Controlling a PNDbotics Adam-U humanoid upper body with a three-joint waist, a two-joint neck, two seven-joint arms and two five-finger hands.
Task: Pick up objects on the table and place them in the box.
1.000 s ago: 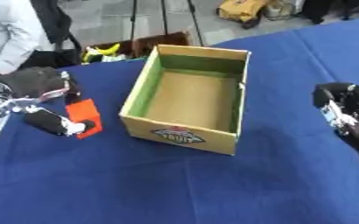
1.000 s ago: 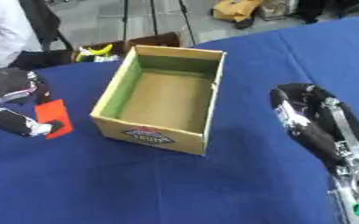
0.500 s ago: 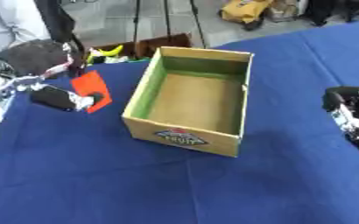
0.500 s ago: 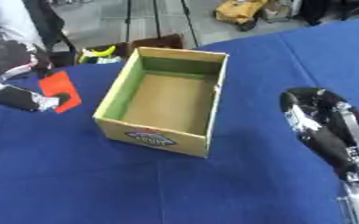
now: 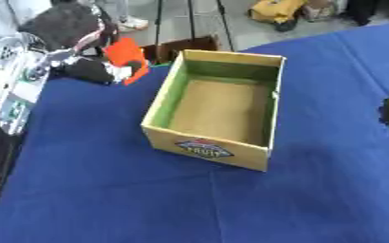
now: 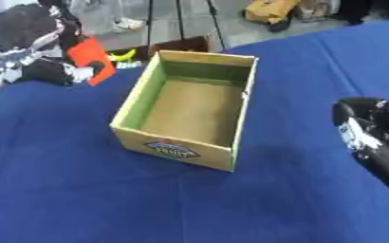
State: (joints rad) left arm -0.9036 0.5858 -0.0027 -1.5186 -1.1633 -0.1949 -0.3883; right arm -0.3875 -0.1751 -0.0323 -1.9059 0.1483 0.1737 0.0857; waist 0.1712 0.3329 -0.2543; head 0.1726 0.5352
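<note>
Blue cloth covers the table (image 5: 106, 190), and beyond its far edge lies grey floor with tripod legs and a yellow bag. At about ten o'clock the left hand (image 5: 73, 33) is raised above the table's far left corner, its dark fingers curled round an orange object (image 5: 125, 54) — a bright orange, roughly rectangular piece, tilted, its thickness hard to make out. It hangs in the air just beside the box's far left corner, at the box's ten o'clock, outside the walls and not over the opening. From there, toward the centre, the box (image 6: 131, 109) stands open — a cardboard carton with green inner walls, a brown floor and a printed label on its near face; nothing shows inside. At three o'clock the right hand (image 6: 372, 137) shows at the edge, black with a white patch, well apart from the box; whether its fingers are spread or curled cannot be told.
</note>
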